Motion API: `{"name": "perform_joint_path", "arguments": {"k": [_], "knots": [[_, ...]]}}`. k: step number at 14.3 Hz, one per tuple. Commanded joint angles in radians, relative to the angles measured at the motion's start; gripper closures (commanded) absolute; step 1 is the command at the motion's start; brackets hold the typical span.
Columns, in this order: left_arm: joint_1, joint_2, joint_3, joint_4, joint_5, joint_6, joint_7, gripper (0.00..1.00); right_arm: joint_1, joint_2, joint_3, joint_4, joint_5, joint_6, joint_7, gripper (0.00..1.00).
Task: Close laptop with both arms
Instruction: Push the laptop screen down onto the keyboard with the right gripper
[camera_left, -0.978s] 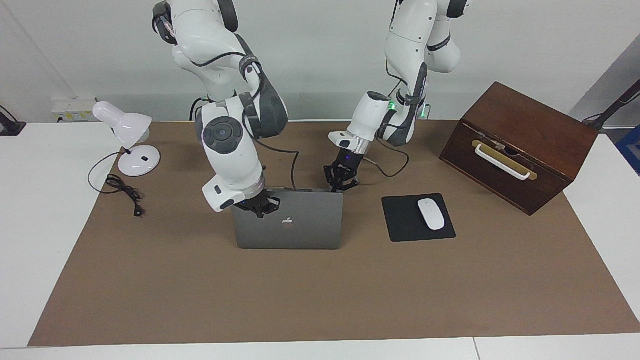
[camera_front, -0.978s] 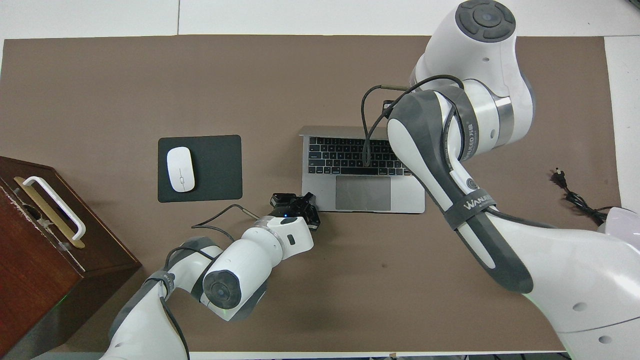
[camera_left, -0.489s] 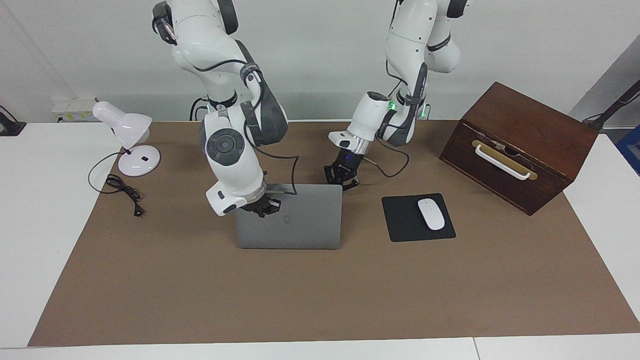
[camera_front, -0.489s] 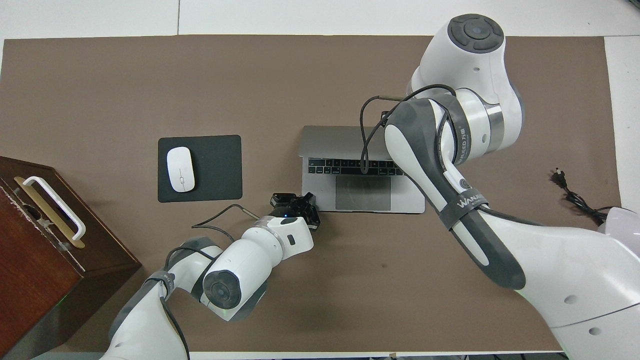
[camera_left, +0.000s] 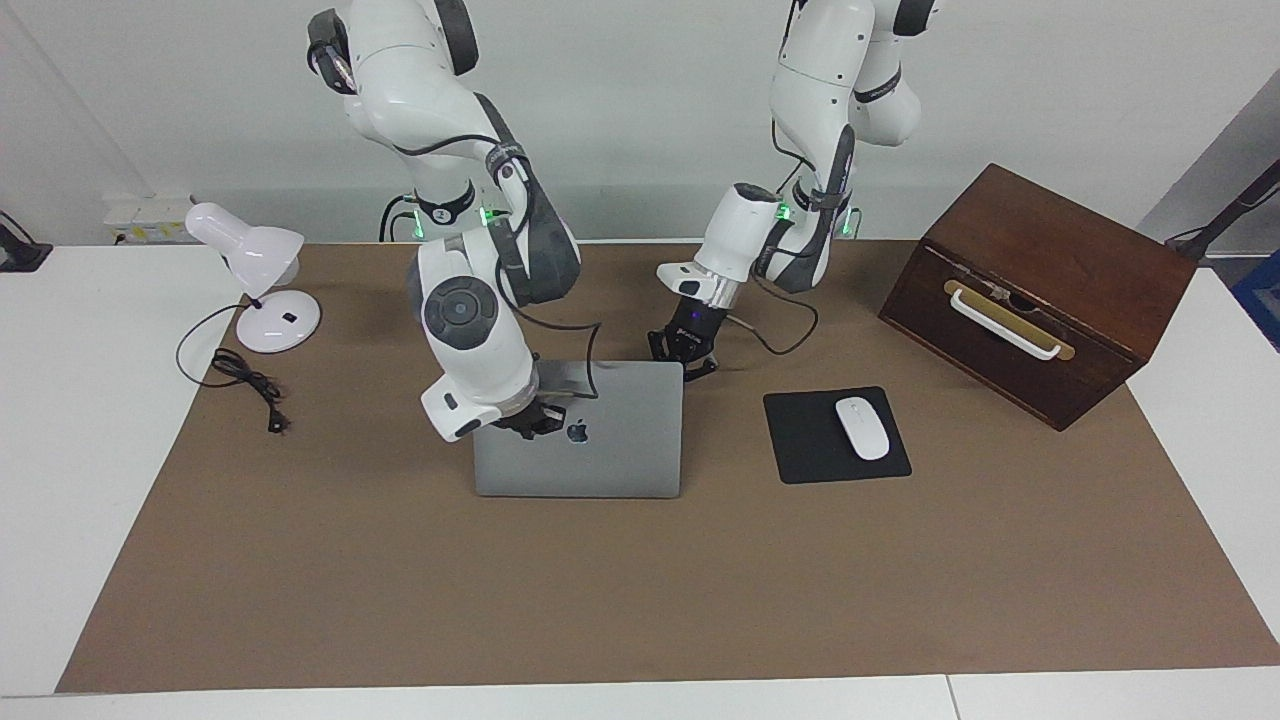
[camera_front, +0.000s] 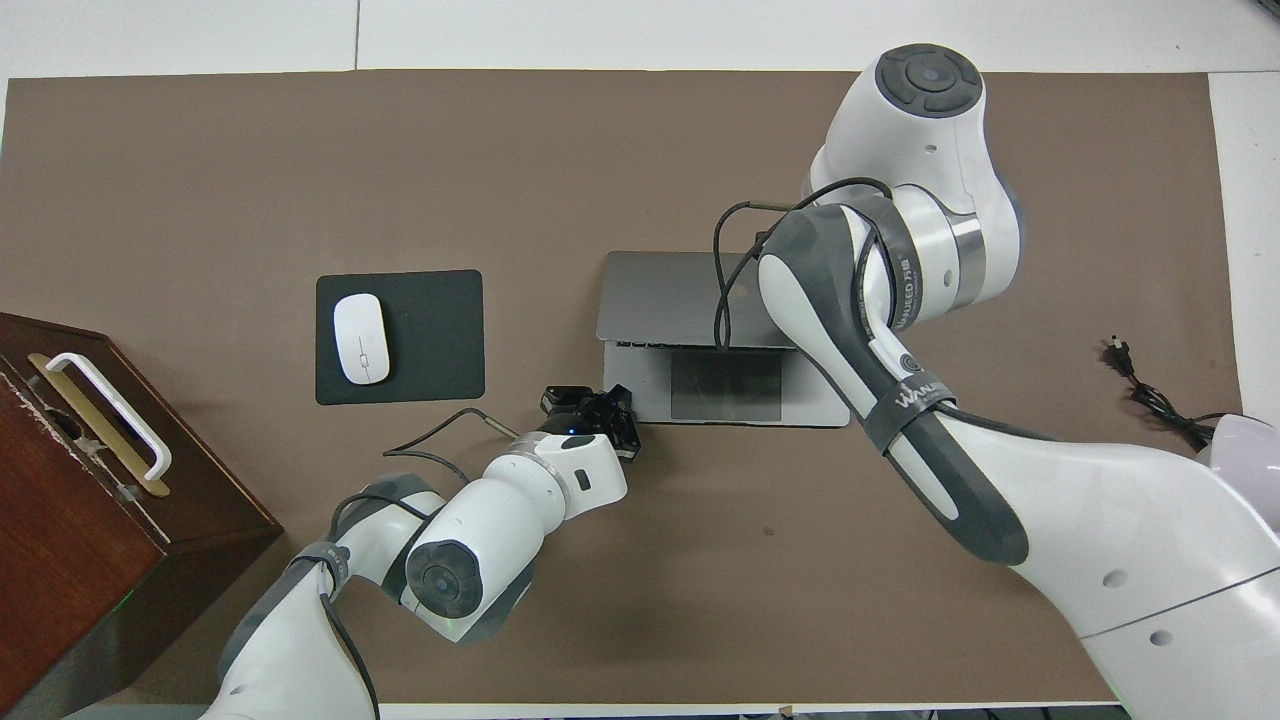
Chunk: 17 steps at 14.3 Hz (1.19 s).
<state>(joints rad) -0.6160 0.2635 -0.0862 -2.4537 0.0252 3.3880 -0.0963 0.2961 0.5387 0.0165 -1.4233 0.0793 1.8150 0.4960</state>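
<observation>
The silver-grey laptop (camera_left: 620, 450) stands partly open in the middle of the brown mat, its lid tilted low over the keys. In the overhead view the lid (camera_front: 660, 295) covers the keyboard and only the trackpad (camera_front: 725, 385) shows. My right gripper (camera_left: 535, 422) is shut and presses on the lid's outer face beside the dark logo; the right arm hides it in the overhead view. My left gripper (camera_left: 685, 360) (camera_front: 590, 402) is shut, low at the base's corner nearest the robots toward the left arm's end; I cannot tell if it touches.
A black mouse pad (camera_left: 800, 450) with a white mouse (camera_left: 862, 428) lies beside the laptop toward the left arm's end. A brown wooden box (camera_left: 1040, 290) with a white handle stands past it. A white lamp (camera_left: 260, 270) and its cord (camera_left: 245, 380) sit at the right arm's end.
The lid has swung down over the keyboard, with the right gripper following it down toward the robots. The left gripper has stayed at the base's corner.
</observation>
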Motion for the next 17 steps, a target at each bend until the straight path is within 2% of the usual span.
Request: {"name": "perform_joint_path", "arguments": {"k": [1,6,12,17], "knots": [[-0.007,0.065,0.04,0.001,0.015,0.007,0.023,1.0,-0.003,0.006,0.011,-0.032,0.031,0.02,-0.011,1.0],[-0.007,0.065,0.045,0.001,0.016,0.007,0.027,1.0,-0.008,-0.009,0.026,-0.058,0.083,-0.111,-0.01,1.0],[-0.007,0.065,0.045,0.001,0.015,0.007,0.027,1.0,-0.012,-0.02,0.026,-0.106,0.083,-0.091,-0.011,1.0],[-0.007,0.066,0.045,0.001,0.016,0.005,0.027,1.0,-0.008,-0.031,0.026,-0.16,0.083,-0.025,-0.011,1.0]]}}
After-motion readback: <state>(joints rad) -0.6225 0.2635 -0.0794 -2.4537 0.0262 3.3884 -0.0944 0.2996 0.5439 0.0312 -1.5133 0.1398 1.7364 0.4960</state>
